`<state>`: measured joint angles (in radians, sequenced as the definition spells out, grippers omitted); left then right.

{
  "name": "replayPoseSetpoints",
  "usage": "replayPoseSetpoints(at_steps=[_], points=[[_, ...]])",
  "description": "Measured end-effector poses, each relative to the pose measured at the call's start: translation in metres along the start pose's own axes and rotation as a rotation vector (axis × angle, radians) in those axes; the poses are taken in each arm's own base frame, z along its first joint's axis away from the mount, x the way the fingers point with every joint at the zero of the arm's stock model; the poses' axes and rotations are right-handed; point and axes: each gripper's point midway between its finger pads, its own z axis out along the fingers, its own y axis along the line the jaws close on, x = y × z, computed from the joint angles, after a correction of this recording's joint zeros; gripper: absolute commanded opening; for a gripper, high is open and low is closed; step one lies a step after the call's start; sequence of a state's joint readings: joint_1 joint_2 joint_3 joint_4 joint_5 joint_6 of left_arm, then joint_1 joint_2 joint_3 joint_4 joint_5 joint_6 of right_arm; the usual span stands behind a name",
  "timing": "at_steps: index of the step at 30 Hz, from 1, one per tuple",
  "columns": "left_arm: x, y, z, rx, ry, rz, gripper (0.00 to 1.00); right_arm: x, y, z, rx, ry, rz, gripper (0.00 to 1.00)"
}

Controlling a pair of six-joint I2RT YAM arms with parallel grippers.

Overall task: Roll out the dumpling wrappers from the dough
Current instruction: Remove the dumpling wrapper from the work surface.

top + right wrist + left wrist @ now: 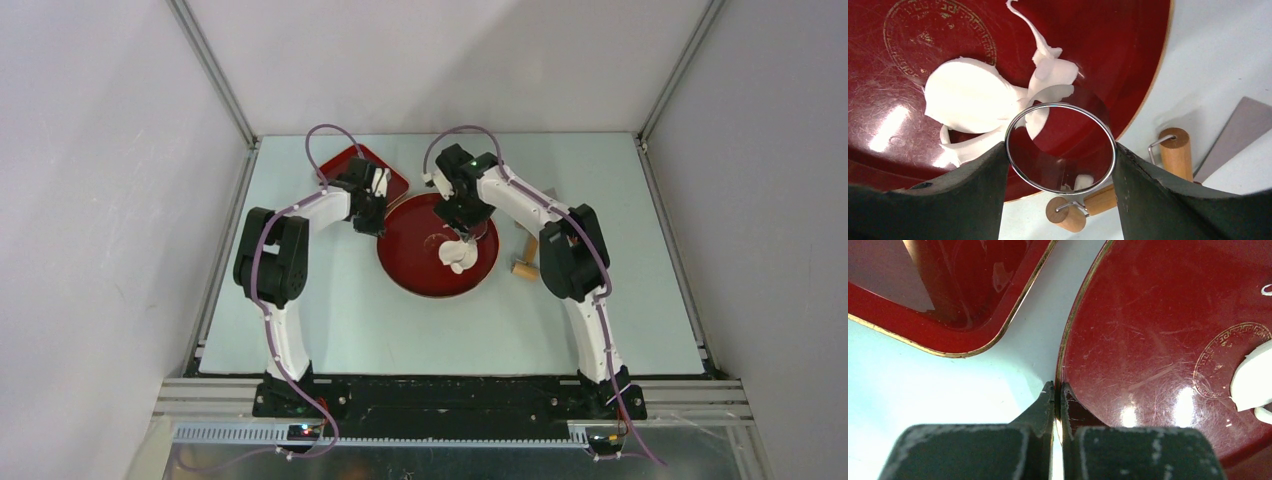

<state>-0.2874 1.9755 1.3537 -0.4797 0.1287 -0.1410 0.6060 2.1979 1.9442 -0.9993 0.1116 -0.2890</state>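
Observation:
White dough (968, 95) lies ragged on the round red plate (1128, 60), with a thin strip (1035, 37) trailing off it. No neat round wrapper shows apart from it. My right gripper (1060, 150) is shut on a metal ring cutter (1058, 105) and holds it over the dough's edge. In the top view the right gripper (462, 212) is above the plate (410, 265) and the dough (460, 253). My left gripper (1058, 389) is shut on the plate's left rim (1064, 355); in the top view it (370, 222) is at the plate's left side.
A red rectangular tray (350, 160) stands just left of the plate, also in the left wrist view (963, 335). A wooden rolling pin (1175, 150) and a grey scraper (1235, 132) lie on the table right of the plate, the pin also in the top view (524, 263).

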Motion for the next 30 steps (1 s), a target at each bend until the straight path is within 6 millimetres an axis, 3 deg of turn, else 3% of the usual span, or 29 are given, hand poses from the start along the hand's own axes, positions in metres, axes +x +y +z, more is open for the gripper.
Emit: replayPoseSetpoints(at_steps=[17, 30], points=[[0.000, 0.001, 0.000, 0.008, 0.000, -0.005, 0.00, 0.009, 0.009, 0.014, -0.027, 0.047, -0.012, 0.62], [0.000, -0.002, 0.000, 0.022, 0.000, -0.007, 0.00, 0.014, -0.010, 0.015, 0.016, 0.061, -0.006, 0.61]])
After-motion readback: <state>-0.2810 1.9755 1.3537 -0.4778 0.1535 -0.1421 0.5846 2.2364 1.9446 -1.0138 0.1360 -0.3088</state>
